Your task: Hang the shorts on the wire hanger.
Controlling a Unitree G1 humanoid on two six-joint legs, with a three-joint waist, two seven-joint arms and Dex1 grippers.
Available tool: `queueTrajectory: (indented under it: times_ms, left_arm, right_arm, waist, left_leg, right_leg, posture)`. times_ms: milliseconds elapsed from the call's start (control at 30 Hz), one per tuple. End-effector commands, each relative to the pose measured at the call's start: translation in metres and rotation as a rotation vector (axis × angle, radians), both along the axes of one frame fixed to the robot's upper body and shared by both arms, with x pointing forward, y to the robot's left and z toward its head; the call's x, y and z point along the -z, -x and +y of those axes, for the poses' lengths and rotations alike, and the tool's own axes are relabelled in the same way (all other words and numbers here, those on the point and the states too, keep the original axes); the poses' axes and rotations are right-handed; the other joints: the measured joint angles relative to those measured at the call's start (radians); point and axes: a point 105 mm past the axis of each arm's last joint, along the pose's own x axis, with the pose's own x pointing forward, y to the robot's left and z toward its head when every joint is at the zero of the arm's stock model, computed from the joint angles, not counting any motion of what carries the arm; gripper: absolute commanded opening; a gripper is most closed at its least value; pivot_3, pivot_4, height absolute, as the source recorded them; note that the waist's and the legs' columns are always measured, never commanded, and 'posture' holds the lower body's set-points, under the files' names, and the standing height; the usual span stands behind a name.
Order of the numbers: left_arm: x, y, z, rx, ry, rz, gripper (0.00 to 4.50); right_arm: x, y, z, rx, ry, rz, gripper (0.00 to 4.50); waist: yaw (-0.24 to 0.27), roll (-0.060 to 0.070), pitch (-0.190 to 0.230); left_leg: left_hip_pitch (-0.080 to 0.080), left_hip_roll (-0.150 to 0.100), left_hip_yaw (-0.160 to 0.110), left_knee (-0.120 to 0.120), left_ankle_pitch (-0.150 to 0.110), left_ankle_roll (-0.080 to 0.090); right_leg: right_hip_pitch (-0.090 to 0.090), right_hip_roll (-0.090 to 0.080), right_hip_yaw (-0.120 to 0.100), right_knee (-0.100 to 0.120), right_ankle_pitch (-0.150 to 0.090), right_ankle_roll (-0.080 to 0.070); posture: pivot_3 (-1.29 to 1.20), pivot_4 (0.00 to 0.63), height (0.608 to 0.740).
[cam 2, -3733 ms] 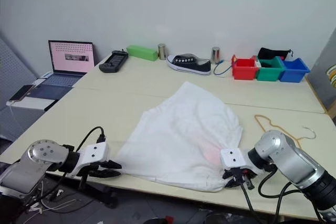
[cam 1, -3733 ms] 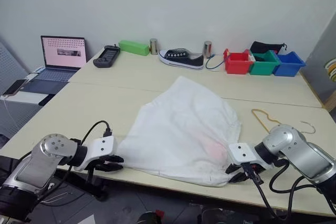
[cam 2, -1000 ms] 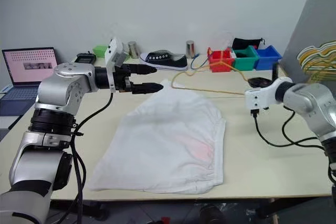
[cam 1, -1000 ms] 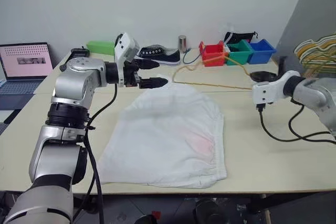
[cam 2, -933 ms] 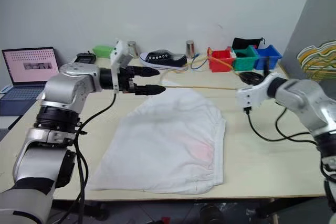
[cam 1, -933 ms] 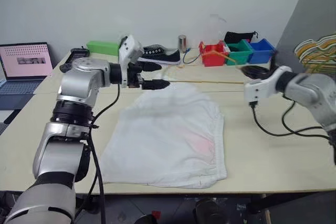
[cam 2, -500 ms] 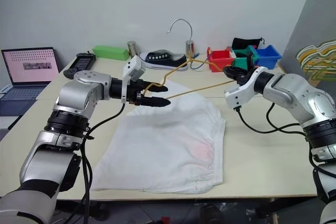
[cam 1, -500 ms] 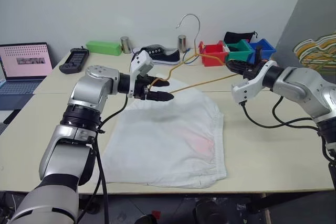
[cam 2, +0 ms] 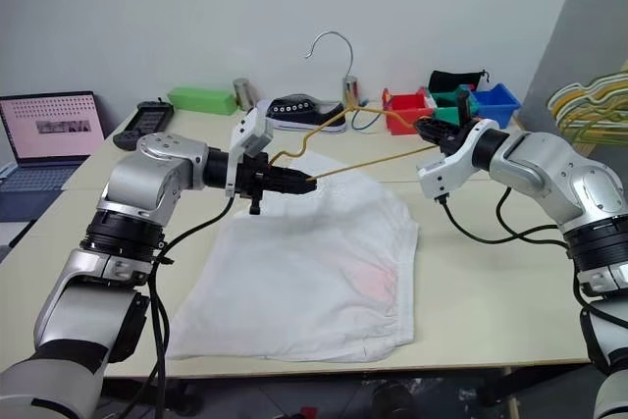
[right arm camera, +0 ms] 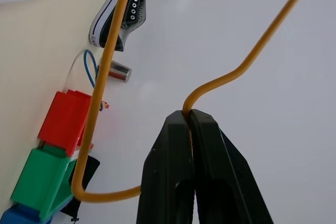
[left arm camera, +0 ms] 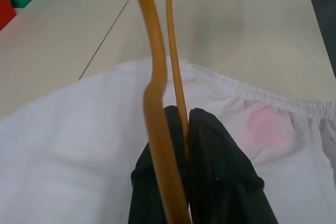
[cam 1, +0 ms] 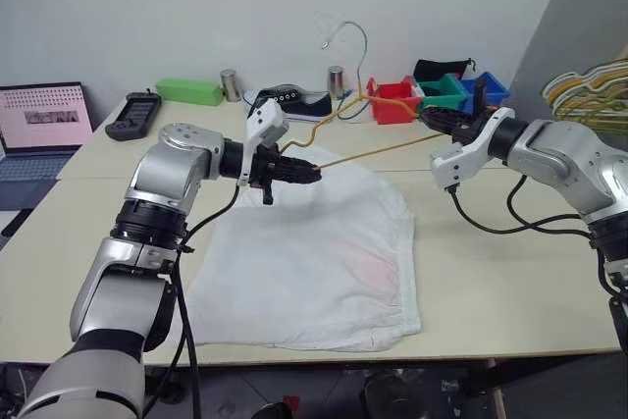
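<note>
wire hanger (cam 2: 368, 159) held in air between both hands, hook up. left hand (cam 2: 306, 182) clamped on one end, right hand (cam 2: 428, 131) clamped on other. shorts (cam 2: 309, 262) flat on bench (cam 2: 491, 272), below left hand, untouched.

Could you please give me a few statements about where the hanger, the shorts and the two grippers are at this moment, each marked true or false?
1. Both grippers are shut on the wire hanger. True: the left gripper and the right gripper each pinch its wire.
2. The shorts already hang on the hanger. False: they lie flat on the table.
3. The hanger is held above the table, hook up. True.
4. The sneaker sits in the red bin. False: it stands on the table beside it.
</note>
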Motion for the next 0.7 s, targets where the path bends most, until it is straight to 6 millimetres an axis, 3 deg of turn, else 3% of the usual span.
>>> queueTrajectory:
  times_ms: [33,167,300,500,700]
  left_arm:
    - [-0.009,-0.002,0.002,-0.007,-0.029,-0.067,0.03]
    - [-0.008,-0.009,0.004,-0.042,-0.068,-0.138,0.03]
    - [-0.008,-0.021,0.010,-0.099,-0.142,-0.283,0.00]
    - [-0.010,-0.028,0.014,-0.126,-0.253,-0.532,0.00]
    - [-0.022,-0.020,0.002,-0.051,-0.320,-0.776,0.00]
  right_arm:
    - [-0.023,0.003,0.006,-0.026,-0.040,-0.068,0.00]
    - [-0.009,0.004,0.006,-0.015,-0.068,0.040,0.00]
    - [0.008,0.006,0.000,0.045,-0.129,0.236,0.82]
    - [0.005,0.013,-0.008,0.130,-0.239,0.453,2.19]
    - [0.004,0.008,-0.006,0.201,-0.419,0.633,3.58]
  waist:
    - [0.000,0.000,0.000]
    - [0.000,0.000,0.000]
    - [-0.001,0.000,0.000]
    - [-0.002,0.000,0.000]
    - [-0.001,0.000,0.000]
  left_leg:
    - [0.000,0.000,0.000,0.000,0.000,0.000]
    - [0.000,0.000,0.000,0.001,0.000,0.000]
    - [0.001,0.000,0.000,0.002,0.000,0.000]
    - [0.001,0.000,0.000,0.003,0.000,0.000]
    - [0.001,0.001,-0.001,0.003,0.000,0.000]
  right_leg:
    - [0.000,0.000,0.000,0.000,0.000,0.000]
    - [0.000,0.000,0.000,0.002,0.000,0.000]
    - [0.001,0.000,0.000,0.002,0.000,0.000]
    - [0.000,0.000,0.000,0.004,0.000,0.001]
    - [0.000,0.000,0.000,0.005,0.000,0.001]
  posture:
    - [-0.31,0.029,0.740]
    - [-0.32,0.032,0.740]
    - [-0.32,0.035,0.740]
    - [-0.32,0.041,0.740]
    - [-0.31,0.043,0.740]
